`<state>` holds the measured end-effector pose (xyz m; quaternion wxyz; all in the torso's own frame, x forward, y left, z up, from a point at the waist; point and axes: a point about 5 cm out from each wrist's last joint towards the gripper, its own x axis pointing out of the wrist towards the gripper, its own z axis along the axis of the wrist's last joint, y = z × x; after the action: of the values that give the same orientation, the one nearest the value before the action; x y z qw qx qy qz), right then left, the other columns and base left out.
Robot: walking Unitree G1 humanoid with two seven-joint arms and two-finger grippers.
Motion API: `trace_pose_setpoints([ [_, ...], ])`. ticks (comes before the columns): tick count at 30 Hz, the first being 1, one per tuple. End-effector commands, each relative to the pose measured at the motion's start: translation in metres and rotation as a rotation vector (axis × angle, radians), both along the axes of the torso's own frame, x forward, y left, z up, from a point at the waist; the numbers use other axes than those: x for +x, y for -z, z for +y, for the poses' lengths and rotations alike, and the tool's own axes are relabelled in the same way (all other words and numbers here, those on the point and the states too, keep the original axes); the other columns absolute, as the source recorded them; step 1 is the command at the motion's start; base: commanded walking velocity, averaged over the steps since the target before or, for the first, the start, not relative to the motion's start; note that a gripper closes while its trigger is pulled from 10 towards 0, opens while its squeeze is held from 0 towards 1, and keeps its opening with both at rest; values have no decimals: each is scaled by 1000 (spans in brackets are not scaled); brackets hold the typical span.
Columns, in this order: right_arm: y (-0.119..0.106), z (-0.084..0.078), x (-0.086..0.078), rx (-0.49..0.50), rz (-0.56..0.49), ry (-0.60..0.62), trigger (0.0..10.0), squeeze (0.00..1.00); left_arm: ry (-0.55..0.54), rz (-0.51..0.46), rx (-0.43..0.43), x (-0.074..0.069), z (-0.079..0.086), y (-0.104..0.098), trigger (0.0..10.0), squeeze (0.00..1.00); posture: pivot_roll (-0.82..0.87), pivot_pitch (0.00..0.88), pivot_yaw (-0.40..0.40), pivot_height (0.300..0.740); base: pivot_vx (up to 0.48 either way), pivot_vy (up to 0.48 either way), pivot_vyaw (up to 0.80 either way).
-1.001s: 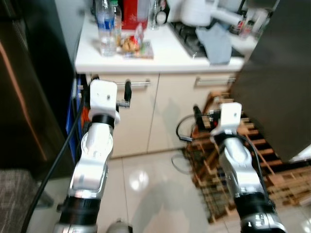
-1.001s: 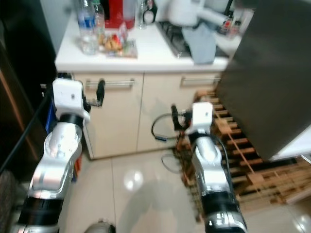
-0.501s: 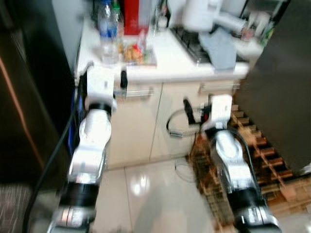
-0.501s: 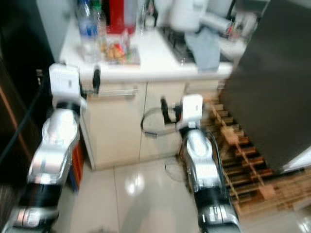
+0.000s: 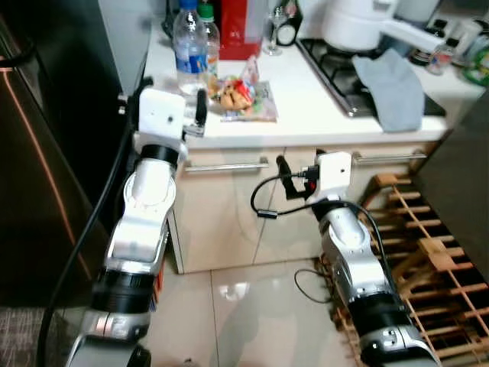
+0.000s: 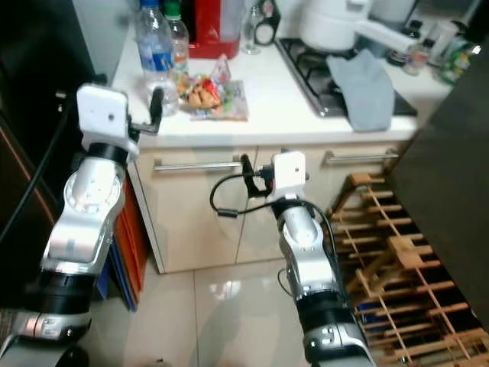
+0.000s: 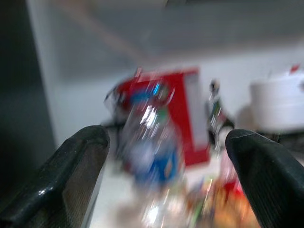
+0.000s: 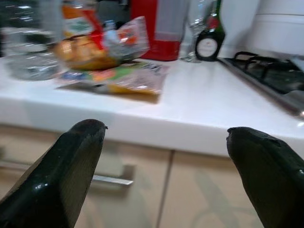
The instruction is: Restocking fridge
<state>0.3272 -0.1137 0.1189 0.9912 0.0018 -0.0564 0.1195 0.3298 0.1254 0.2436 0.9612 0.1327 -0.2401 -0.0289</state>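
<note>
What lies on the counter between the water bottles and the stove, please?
In the left eye view, a clear bag of snacks lies between the water bottles and the stove, on the white counter.

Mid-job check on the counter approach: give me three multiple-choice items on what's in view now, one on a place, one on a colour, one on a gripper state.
1. Where does the grey cloth lie?
A. On the floor
B. On the counter edge by the stove
C. Over a drawer handle

2. What colour is the carton behind the water bottle?
A. Red
B. Yellow
C. Black

3. How are the right gripper fingers set?
A. Shut on a snack packet
B. Shut, empty
C. Open, empty

Answers: 1 B, the cloth drapes off the stove onto the white counter. 2 A, it shows red in both eye views. 3 C, the right wrist view shows the two fingers wide apart with nothing between them.
</note>
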Motion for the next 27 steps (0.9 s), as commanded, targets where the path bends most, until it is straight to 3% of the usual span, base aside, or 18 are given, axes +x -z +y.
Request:
trace_pose_setpoints([
  [1, 0, -11, 2, -8, -5, 38, 10000, 82, 30, 1, 21, 3, -8, -1, 10000, 0, 45, 0, -34, 740, 480, 0, 0],
  [8, -16, -15, 3, -6, -86, 75, 10000, 86, 14, -103, -31, 2, -3, -28, 10000, 0, 30, 0, -28, 740, 480, 0, 0],
  [10, -26, -17, 3, -12, -125, 77, 10000, 86, 0, -204, -44, -3, -1, -52, 10000, 0, 23, 0, -28, 740, 480, 0, 0],
  [11, -30, -18, 3, 10, -130, 86, 10000, 86, -45, -315, -7, -7, 0, -77, 10000, 0, 18, 0, -29, 740, 480, 0, 0],
  [12, -30, -18, 3, 10, -130, 86, 10000, 86, -45, -315, -7, -7, 0, -77, 10000, 0, 18, 0, -29, 740, 480, 0, 0],
  [13, -32, -20, 4, 34, -120, 95, 10000, 86, -135, -400, 77, -9, -1, -94, 10000, 0, 15, 0, -28, 740, 480, 0, 0],
  [15, -33, -20, 5, 40, -122, 98, 10000, 86, -109, -392, 43, -7, -2, -98, 10000, 0, 14, 0, -27, 740, 0, 0, 0],
  [17, -36, -19, 4, 47, -132, 101, 10000, 86, -12, -344, -48, 0, -7, -104, 10000, 0, 7, 0, -18, 740, 0, 0, 0],
  [21, -37, -14, 3, 50, -139, 91, 10000, 86, 55, -204, -42, 24, -9, -96, 10000, 0, -3, 0, -15, 740, 0, 0, 0],
  [23, -40, -11, 1, 49, -147, 69, 10000, 90, 76, -100, -66, 40, -5, -93, 10000, 0, -11, 0, -12, 740, 0, 0, 0],
  [24, -40, -11, 1, 49, -147, 69, 10000, 90, 76, -100, -66, 40, -5, -93, 10000, 0, -11, 0, -12, 740, 0, 0, 0],
  [27, -43, -10, 0, 49, -157, 64, 10000, 94, 92, -22, -195, 55, 8, -103, 10000, 0, -25, 0, -1, 740, 0, 0, 0],
])
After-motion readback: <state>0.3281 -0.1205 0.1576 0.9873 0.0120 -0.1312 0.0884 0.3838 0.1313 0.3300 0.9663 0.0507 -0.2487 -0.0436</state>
